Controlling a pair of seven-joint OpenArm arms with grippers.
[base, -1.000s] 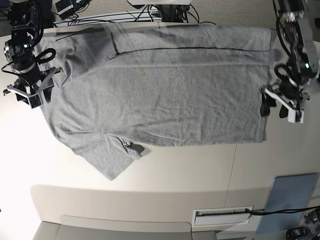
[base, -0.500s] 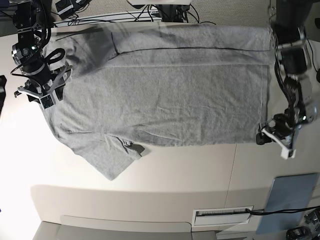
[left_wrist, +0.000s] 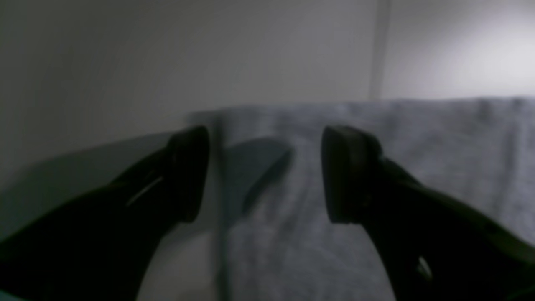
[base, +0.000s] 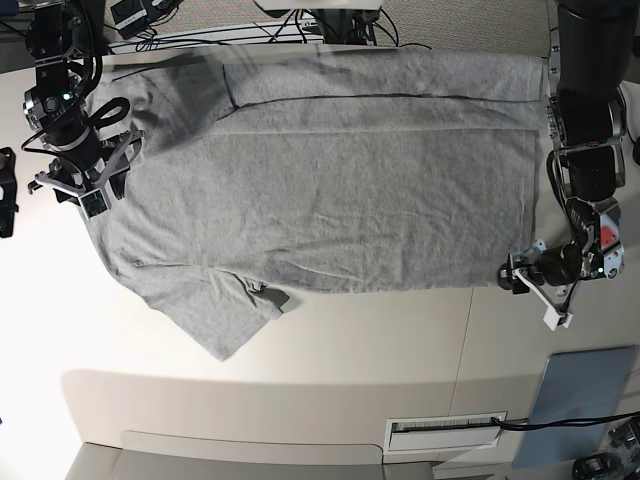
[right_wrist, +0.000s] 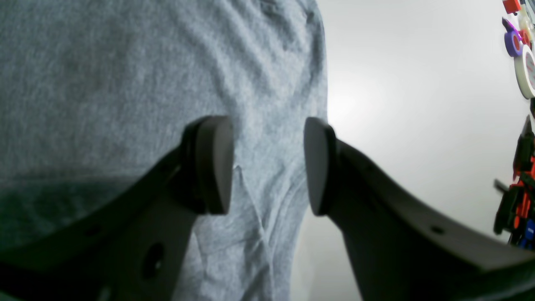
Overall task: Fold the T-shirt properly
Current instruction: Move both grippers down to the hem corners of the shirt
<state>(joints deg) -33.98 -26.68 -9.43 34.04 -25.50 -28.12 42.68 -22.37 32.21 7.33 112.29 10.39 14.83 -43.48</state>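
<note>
The heather-grey T-shirt (base: 330, 190) lies spread flat on the white table, plain side up, neck end at the base view's left, hem at the right. One sleeve (base: 225, 315) points toward the front. My left gripper (base: 522, 285) is open and low at the hem's front right corner. In the left wrist view the open gripper (left_wrist: 265, 175) straddles that corner of the T-shirt (left_wrist: 418, 167). My right gripper (base: 75, 192) is open over the shoulder edge. In the right wrist view the gripper (right_wrist: 265, 165) is open well above the T-shirt (right_wrist: 125, 83), near its edge.
A blue-grey pad (base: 580, 395) lies at the front right. A white slotted strip (base: 445, 430) sits in the front ledge. Cables (base: 200, 35) run behind the shirt. A black object (base: 5, 190) is at the left edge. Coloured items (right_wrist: 520, 62) stand off to the side.
My left gripper has moved from the middle of the hem toward the front, down to the hem's front corner. My right gripper shifted slightly toward the hem, then held still. Both stayed open.
</note>
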